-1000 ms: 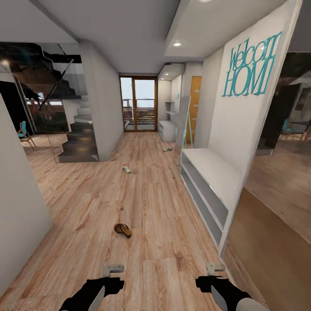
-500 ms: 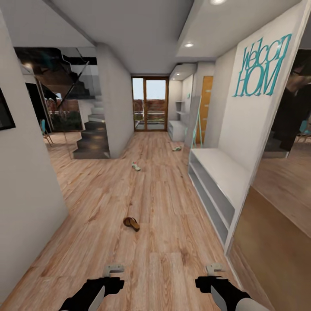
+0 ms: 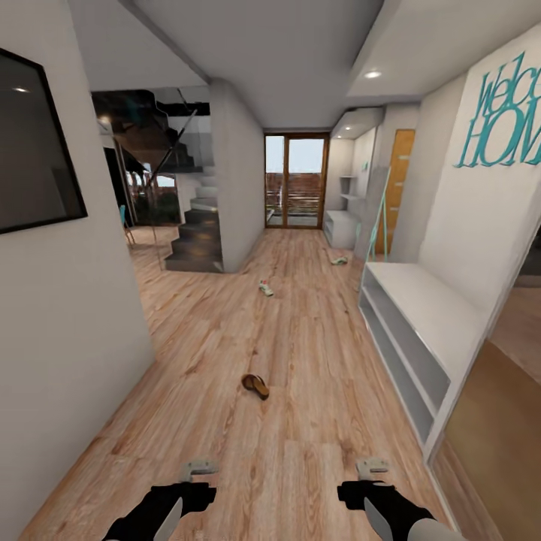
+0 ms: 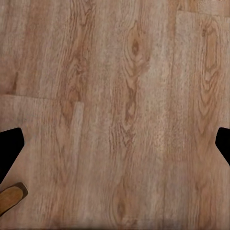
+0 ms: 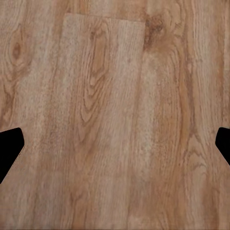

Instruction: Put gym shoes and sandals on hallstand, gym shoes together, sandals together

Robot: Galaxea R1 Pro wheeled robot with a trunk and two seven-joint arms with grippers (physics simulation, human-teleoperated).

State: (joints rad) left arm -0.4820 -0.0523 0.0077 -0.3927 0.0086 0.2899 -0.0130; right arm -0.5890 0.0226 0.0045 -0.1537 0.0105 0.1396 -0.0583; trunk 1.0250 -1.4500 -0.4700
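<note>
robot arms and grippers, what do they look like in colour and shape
In the head view both arms are glossy black with white shell panels along the forearms. The left gripper and right gripper are small pale grey blocky pieces mounted on black wrists. In the wrist views the fingertips show as plain black angular wedges at the frame edges. No cables or markings are visible.

corridor floor (image 3: 225,353): showing light brown wood grain
sandal (image 3: 255,386): showing brown
low bench (image 3: 421,323): showing white

corridor floor (image 3: 300,353) open ahead | obstacles: 1 sandal (image 3: 255,386) centre, white bench (image 3: 421,330) right
</note>
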